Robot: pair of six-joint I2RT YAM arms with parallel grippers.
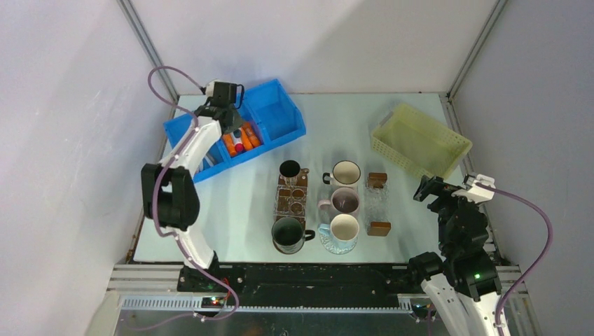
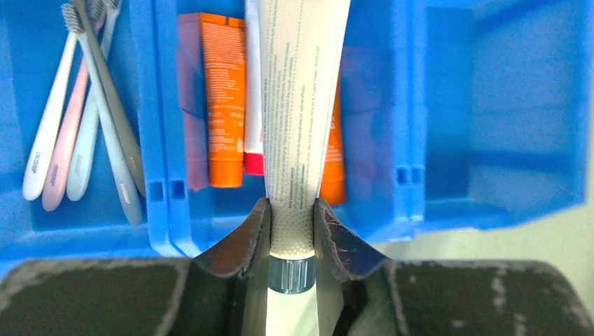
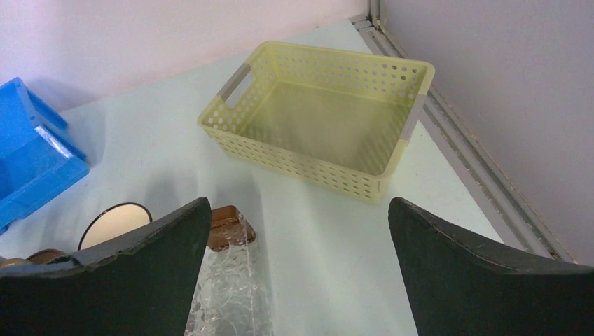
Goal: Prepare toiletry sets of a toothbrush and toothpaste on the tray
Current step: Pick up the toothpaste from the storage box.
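My left gripper [image 2: 291,210] is shut on the cap end of a white toothpaste [image 2: 301,105] tube, held over the middle compartment of the blue bin [image 2: 490,105]. Orange toothpaste tubes [image 2: 224,105] lie below it in that compartment. Several toothbrushes [image 2: 84,126], grey, white and pale pink, lie in the compartment to the left. In the top view the left gripper [image 1: 235,129] hangs over the bin [image 1: 280,115]. My right gripper [image 3: 300,217] stands open and holds nothing, near the table's right edge [image 1: 424,189]. I cannot tell which container is the tray.
A yellow perforated basket [image 3: 301,157] stands at the back right [image 1: 382,133]. Several mugs [image 1: 347,173] cluster mid-table, with a dark mug [image 1: 288,234] in front. A clear box with brown lids [image 1: 378,203] lies right of the mugs, just below my right fingers [image 3: 228,280].
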